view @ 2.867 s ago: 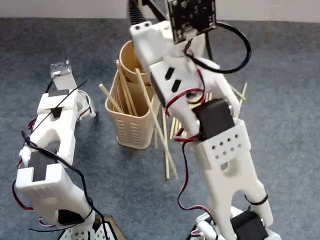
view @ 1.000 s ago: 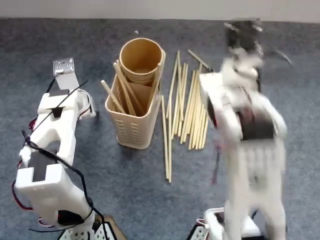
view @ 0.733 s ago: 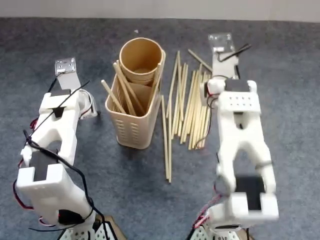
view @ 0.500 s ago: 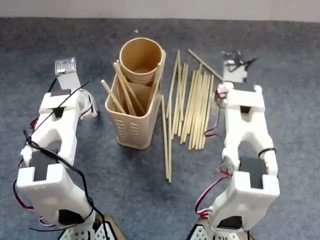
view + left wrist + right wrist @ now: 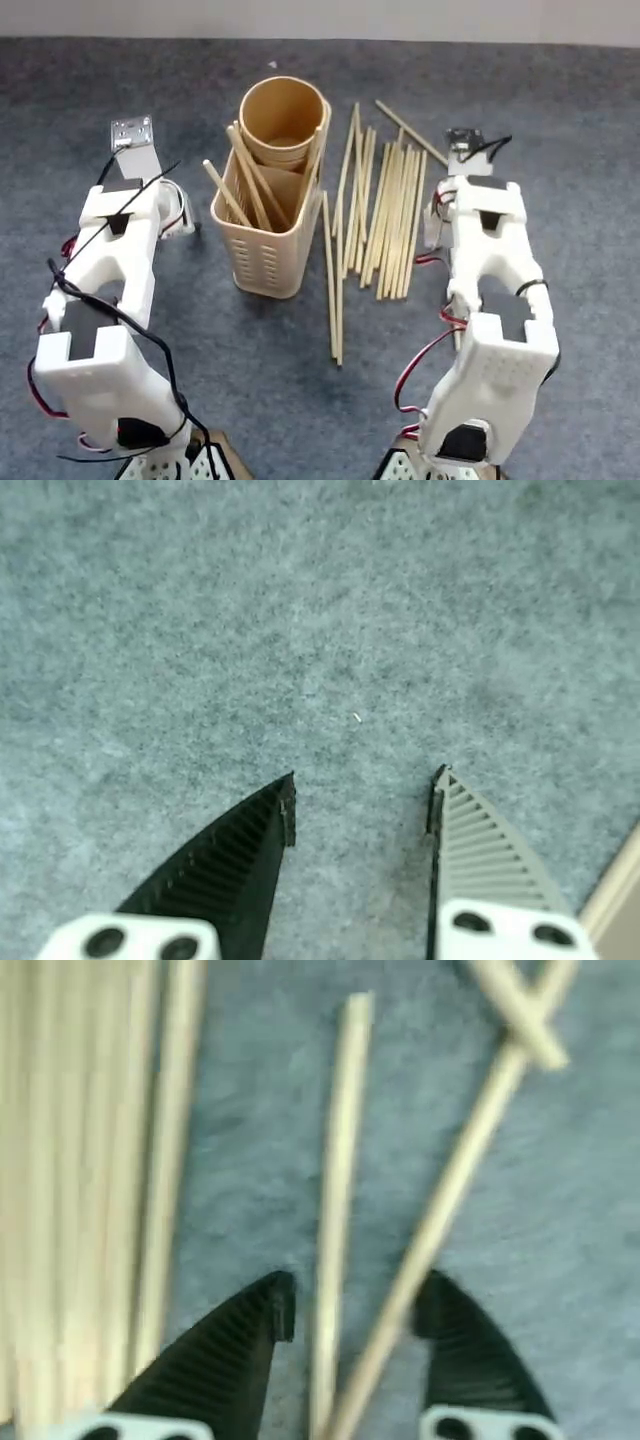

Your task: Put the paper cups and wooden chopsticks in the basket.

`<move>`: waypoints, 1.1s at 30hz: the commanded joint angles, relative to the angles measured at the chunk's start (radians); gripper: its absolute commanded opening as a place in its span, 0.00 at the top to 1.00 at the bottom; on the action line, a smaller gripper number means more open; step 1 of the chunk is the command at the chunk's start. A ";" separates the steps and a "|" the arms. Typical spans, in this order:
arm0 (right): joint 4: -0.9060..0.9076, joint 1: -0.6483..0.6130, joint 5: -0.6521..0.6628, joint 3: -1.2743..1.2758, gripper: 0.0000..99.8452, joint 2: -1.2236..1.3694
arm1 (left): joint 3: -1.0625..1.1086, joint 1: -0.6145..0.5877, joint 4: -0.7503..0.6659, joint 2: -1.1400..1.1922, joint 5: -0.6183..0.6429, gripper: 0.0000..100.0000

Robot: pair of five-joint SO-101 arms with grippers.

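A cream slotted basket [image 5: 262,245] stands on the carpet with a stack of brown paper cups [image 5: 282,118] in its far end and several wooden chopsticks [image 5: 250,185] leaning in it. Many more chopsticks [image 5: 385,215] lie in a loose row on the carpet to its right. My right arm [image 5: 490,260] sits folded just right of that row. Its gripper [image 5: 355,1310] is open low over the carpet, two loose chopsticks [image 5: 338,1190] running between its fingers. My left arm [image 5: 110,250] is folded left of the basket, its gripper [image 5: 362,780] open over bare carpet.
Grey carpet [image 5: 580,150] covers the whole floor. A cream edge [image 5: 615,900], apparently the basket, shows beside the left gripper. One chopstick [image 5: 410,130] lies slanted at the far end of the row, and two long ones [image 5: 334,290] reach toward the front.
The right arm pulled back from above the basket and folded down at the right of the chopstick row. The left arm has stayed still.
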 commanded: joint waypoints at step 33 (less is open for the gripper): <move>-0.490 -0.565 -0.150 0.051 0.99 -1.198 | -0.005 0.013 -0.009 -0.007 -0.009 0.78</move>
